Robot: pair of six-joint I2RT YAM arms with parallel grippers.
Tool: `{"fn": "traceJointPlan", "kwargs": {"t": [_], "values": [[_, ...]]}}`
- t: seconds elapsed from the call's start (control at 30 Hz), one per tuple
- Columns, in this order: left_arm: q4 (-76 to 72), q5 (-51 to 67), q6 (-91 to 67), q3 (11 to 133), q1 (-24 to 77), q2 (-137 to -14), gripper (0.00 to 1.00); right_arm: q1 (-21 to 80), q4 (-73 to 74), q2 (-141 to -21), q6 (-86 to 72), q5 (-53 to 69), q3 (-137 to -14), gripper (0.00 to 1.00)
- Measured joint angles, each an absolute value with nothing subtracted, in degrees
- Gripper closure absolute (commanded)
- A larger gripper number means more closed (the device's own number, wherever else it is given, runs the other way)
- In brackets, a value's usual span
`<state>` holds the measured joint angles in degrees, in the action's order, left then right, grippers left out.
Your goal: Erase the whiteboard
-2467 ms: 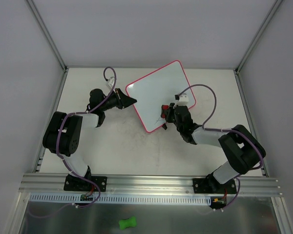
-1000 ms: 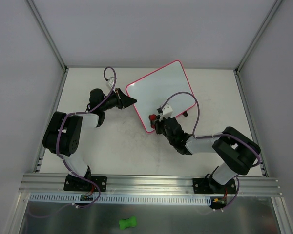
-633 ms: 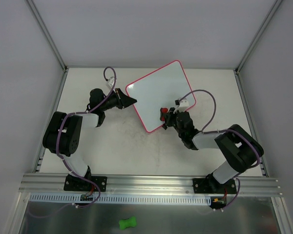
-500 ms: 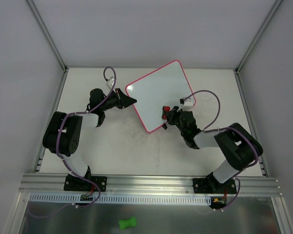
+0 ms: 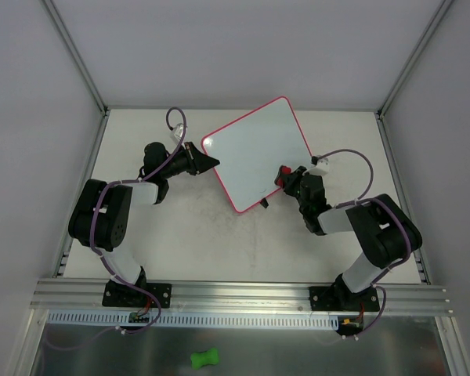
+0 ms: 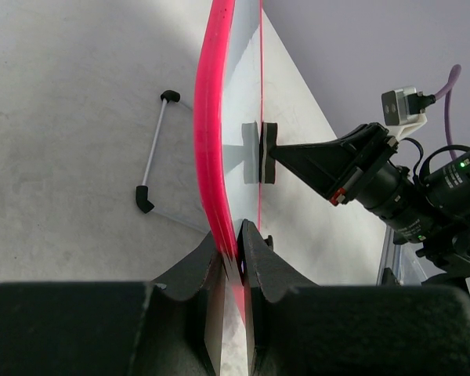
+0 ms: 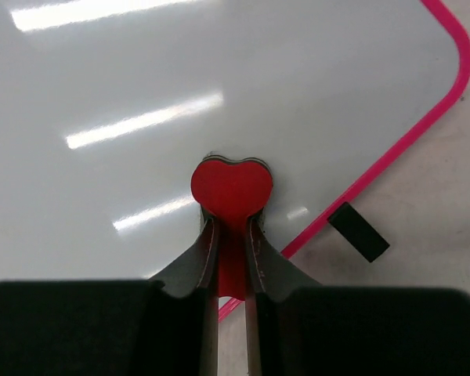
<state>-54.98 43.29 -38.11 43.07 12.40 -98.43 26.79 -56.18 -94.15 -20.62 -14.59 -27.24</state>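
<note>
The whiteboard (image 5: 254, 153) stands tilted on its wire stand near the middle of the table, its white face free of marks. My left gripper (image 5: 210, 162) is shut on its pink frame (image 6: 210, 157) at the left corner. My right gripper (image 5: 285, 177) is shut on the red eraser (image 7: 232, 188) and presses it against the board's face (image 7: 141, 86) near the lower right edge. The eraser also shows in the left wrist view (image 6: 258, 151), edge-on against the board.
The board's wire stand (image 6: 153, 168) rests on the table behind it. A black clip (image 7: 359, 232) sits just outside the pink frame. A green bone-shaped object (image 5: 205, 359) lies below the arm rail at the front. Grey walls enclose the table.
My right gripper swept the eraser across the board's lower edge, first left, then right toward the lower right corner. The left gripper and board have stayed put.
</note>
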Motion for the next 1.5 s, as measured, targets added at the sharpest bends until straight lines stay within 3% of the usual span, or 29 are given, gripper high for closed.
{"fn": "traceJointPlan", "kwargs": {"t": [0.5, 0.77, 1.23, 1.5], "values": [[-54.81, 43.22, -38.13, 43.07, 12.40, -98.43, 1.00, 22.74, -45.32, -94.17, -19.16, -13.56, -33.87, 1.00], [-54.59, 43.27, -38.13, 43.29, 12.38, -98.43, 1.00, 23.00, -50.24, -94.70, -16.67, -11.51, -31.79, 1.00], [-51.57, 43.22, -38.09, 44.71, 12.27, -98.39, 1.00, 38.65, -54.28, -93.65, -0.73, -18.46, -29.91, 1.00], [-50.28, 43.22, -38.06, 45.30, 12.27, -98.32, 1.00, 42.81, -53.60, -93.67, 3.95, -21.02, -30.46, 1.00]]}}
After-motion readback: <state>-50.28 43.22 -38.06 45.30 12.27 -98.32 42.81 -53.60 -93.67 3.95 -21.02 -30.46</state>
